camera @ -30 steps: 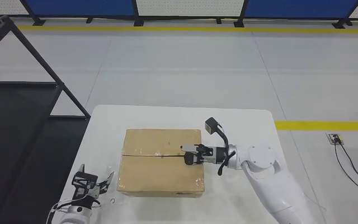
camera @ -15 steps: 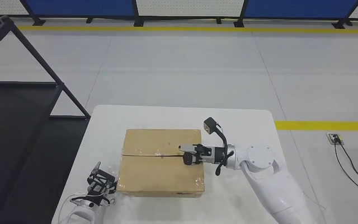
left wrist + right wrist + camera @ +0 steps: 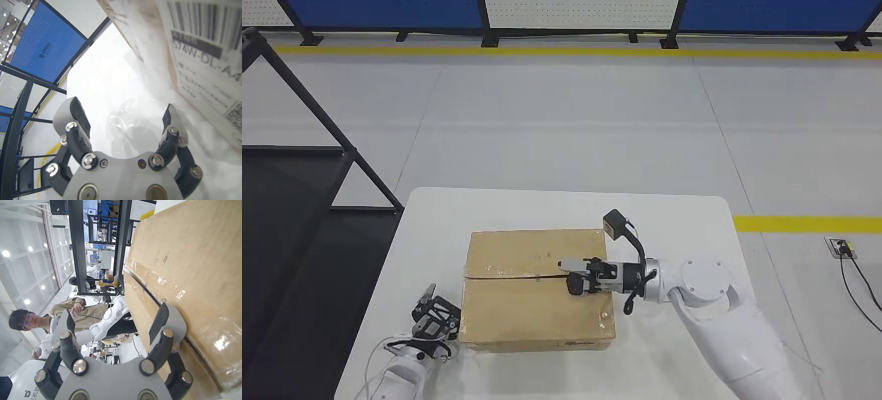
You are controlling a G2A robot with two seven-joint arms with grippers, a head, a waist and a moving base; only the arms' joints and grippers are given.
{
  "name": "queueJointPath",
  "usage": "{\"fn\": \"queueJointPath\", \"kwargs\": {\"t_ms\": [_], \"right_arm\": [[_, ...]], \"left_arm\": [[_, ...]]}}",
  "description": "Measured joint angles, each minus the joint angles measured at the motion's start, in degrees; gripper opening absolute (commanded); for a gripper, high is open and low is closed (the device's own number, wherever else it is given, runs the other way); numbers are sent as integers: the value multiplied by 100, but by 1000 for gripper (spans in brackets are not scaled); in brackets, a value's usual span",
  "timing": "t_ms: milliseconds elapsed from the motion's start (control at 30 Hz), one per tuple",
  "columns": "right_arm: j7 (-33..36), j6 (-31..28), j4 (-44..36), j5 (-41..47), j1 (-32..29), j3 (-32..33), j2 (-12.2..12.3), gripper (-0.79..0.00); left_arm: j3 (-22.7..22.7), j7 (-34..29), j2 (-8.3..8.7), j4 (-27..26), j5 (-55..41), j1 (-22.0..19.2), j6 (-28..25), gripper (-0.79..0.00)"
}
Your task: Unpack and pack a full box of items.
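Top view: the cardboard box (image 3: 532, 290) sits closed in the middle of the table (image 3: 682, 220), its long sides running parallel to the table's front edge. The taped seam (image 3: 522, 277) between the two top flaps follows that same long axis.

My right gripper (image 3: 577, 283) is the nearer one. It lies low over the box top, towards the right end of the seam, pointing along it to the table's left edge. Its jaws are spread. From the wrist camera, one finger (image 3: 160, 321) lies against the cardboard right at the seam and the other stands clear above the lid. I cannot tell whether the lower tip has got under the flap edge.

My left gripper (image 3: 437, 320) sits on the table by the box's front-left corner, jaws wide apart and holding nothing. The labelled side wall is just beside one finger, and a scrap of clear film (image 3: 121, 121) lies on the table ahead of the jaws.

I judge opening has barely begun. The next move depends on the right finger catching the flap edge along the seam.
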Motion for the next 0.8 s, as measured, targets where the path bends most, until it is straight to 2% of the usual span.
{"fn": "queueJointPath", "kwargs": {"t_ms": [367, 633, 700, 800], "right_arm": [[-11, 24, -62, -15, -19, -26, 19, 0], [19, 31, -79, 4, -42, 15, 44, 0], [38, 41, -75, 1, -32, 21, 51, 0], [68, 71, -55, -10, 0, 15, 56, 0]], "left_arm": [[127, -183, -114, 250, -101, -267, 364, 0], [-292, -207, -145, 270, -650, -284, 729, 0], [-438, -96, -126, 180, -813, -175, 506, 0], [-781, 77, -28, -54, -820, 152, -295, 0]]}}
